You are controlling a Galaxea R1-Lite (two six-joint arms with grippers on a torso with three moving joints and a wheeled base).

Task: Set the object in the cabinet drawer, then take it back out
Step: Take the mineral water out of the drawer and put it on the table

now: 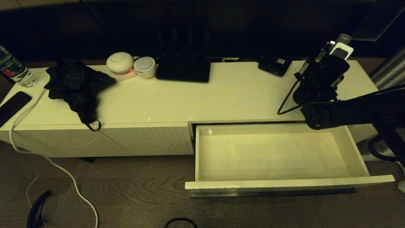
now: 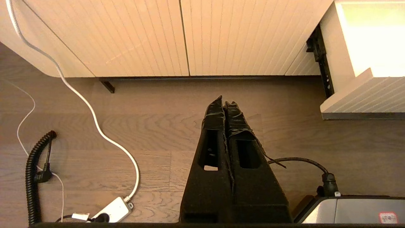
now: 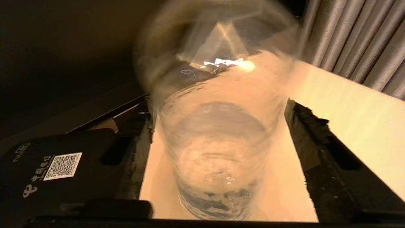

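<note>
Right gripper (image 3: 218,152) is bracketing the bottle (image 3: 218,148) on the cabinet top, jaws spread.
Drawer (image 1: 278,185) is sitting open, empty; both steps are done. Left gripper (image 2: 225,104) is idling, jaws pressed together.

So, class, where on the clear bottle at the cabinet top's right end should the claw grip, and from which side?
Grip the bottle at its round middle, coming level from the cabinet's front. It seems to stand upright on the cabinet top, and the open right claw has a finger on each side.
</note>
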